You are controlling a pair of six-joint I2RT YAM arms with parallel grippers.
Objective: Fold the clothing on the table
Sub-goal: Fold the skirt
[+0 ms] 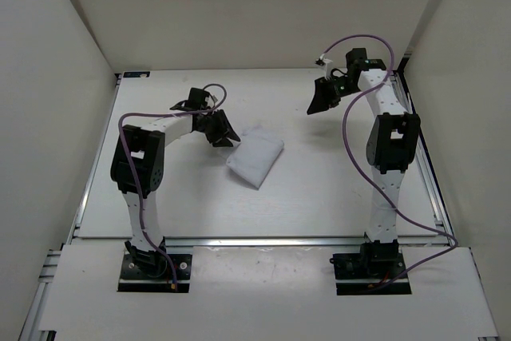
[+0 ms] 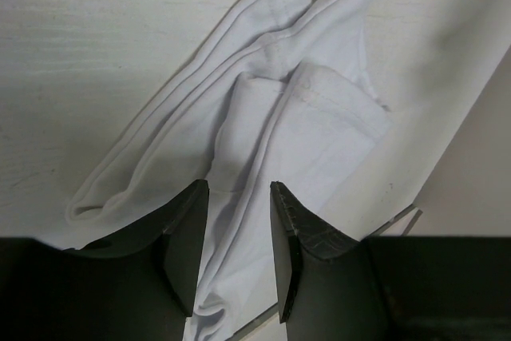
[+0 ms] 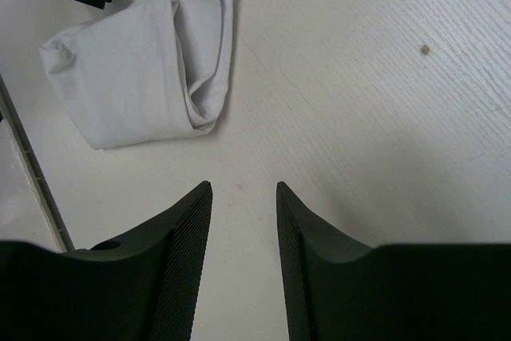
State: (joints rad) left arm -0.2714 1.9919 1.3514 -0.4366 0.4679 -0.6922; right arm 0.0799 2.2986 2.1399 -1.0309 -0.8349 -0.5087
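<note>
The white clothing (image 1: pixel 255 156) lies bundled on the middle of the surface (image 1: pixel 319 197). At its left edge our left end effector (image 1: pixel 222 135) hovers, half spread and empty. Farther back, the right end effector (image 1: pixel 323 100) hangs likewise empty. We judge that a low pinch on one loose edge suits best.

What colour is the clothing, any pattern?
The clothing is plain white, no pattern; the left wrist view shows it best.
</note>
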